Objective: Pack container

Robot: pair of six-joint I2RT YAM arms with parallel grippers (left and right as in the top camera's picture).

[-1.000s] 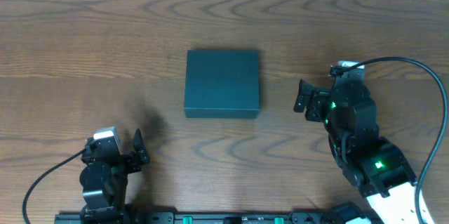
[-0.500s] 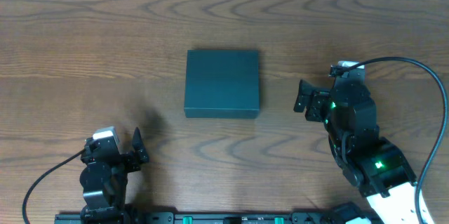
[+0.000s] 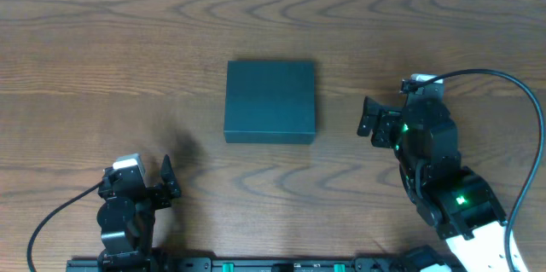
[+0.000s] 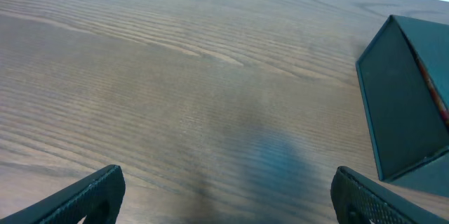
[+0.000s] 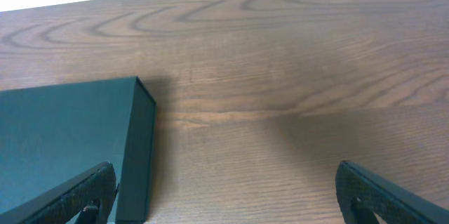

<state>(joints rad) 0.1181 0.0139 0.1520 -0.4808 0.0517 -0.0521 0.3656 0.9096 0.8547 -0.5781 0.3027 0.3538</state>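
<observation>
The container (image 3: 270, 101), a matte dark teal box, lies flat with its lid down in the middle of the wooden table. My left gripper (image 3: 136, 183) is near the front edge, left of and well short of the box, and open with nothing in it. In the left wrist view the container (image 4: 403, 104) is at the far right and only bare wood lies between the left gripper's (image 4: 228, 196) fingers. My right gripper (image 3: 401, 110) is open and empty a little to the right of the box. In the right wrist view the container (image 5: 63, 140) sits just beside the right gripper's (image 5: 224, 192) left finger.
The wooden table (image 3: 111, 59) reaches a pale far edge at the top of the overhead view. A black cable (image 3: 512, 84) loops off the right arm at the right side, and another cable (image 3: 51, 217) runs from the left arm.
</observation>
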